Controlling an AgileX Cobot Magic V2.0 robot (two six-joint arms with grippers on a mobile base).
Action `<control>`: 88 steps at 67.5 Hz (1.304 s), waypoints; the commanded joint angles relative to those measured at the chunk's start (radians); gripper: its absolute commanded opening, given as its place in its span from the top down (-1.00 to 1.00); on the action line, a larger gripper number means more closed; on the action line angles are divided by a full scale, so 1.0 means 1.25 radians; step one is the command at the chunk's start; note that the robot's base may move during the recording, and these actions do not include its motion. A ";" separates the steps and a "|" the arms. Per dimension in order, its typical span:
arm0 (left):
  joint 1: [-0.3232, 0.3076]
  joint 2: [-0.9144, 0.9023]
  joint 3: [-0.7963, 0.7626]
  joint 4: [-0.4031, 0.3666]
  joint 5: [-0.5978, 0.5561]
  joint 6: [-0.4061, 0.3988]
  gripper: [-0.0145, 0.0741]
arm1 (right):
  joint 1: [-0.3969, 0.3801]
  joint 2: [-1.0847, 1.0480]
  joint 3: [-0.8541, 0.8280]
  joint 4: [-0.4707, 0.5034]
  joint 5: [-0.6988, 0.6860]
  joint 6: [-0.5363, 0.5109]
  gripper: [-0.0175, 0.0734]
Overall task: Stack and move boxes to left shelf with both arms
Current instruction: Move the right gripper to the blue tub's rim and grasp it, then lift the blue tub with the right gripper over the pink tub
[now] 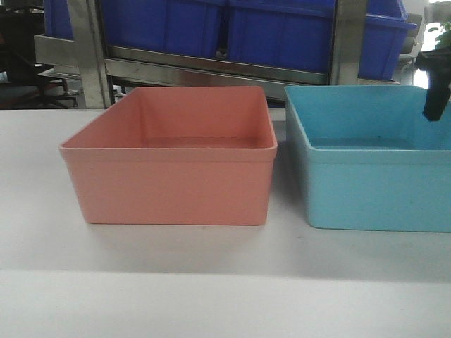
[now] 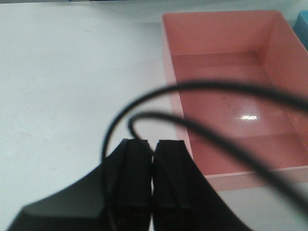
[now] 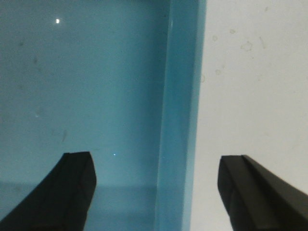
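Spread apart, the right tool (image 3: 156, 161) straddled a side wall of the light blue bin (image 3: 72, 72), seemingly poised to pinch it. Just beside it on the tabletop (image 2: 57, 96) sat the salmon pink bin (image 2: 231, 110), the left tool (image 2: 153, 144) closed together nearby.

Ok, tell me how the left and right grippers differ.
The left gripper is shut; the right gripper is open. The left gripper hangs beside the pink box; the right gripper straddles a wall of the blue box. Both are black and hold nothing.
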 commanded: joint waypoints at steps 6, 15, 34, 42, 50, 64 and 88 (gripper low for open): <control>-0.004 -0.017 -0.023 -0.008 -0.065 0.002 0.69 | -0.005 0.000 -0.028 -0.025 -0.049 -0.009 -0.73; -0.004 -0.017 -0.023 -0.008 -0.065 0.002 0.69 | -0.005 0.021 -0.028 -0.042 -0.056 -0.009 -0.68; -0.004 -0.017 -0.023 -0.019 -0.065 0.002 0.69 | -0.006 0.037 -0.028 -0.059 -0.055 -0.009 0.25; -0.004 -0.017 -0.023 -0.019 -0.065 0.002 0.69 | -0.006 0.035 -0.028 -0.059 -0.049 -0.009 0.49; -0.004 -0.017 -0.023 -0.019 -0.065 0.002 0.69 | -0.006 0.032 -0.031 -0.059 -0.036 -0.009 0.49; -0.004 -0.017 -0.023 -0.019 -0.065 0.002 0.69 | -0.006 0.006 -0.082 -0.055 0.009 -0.009 0.49; -0.004 -0.017 -0.023 -0.019 -0.065 0.002 0.69 | -0.006 -0.073 -0.237 0.005 0.105 0.006 0.49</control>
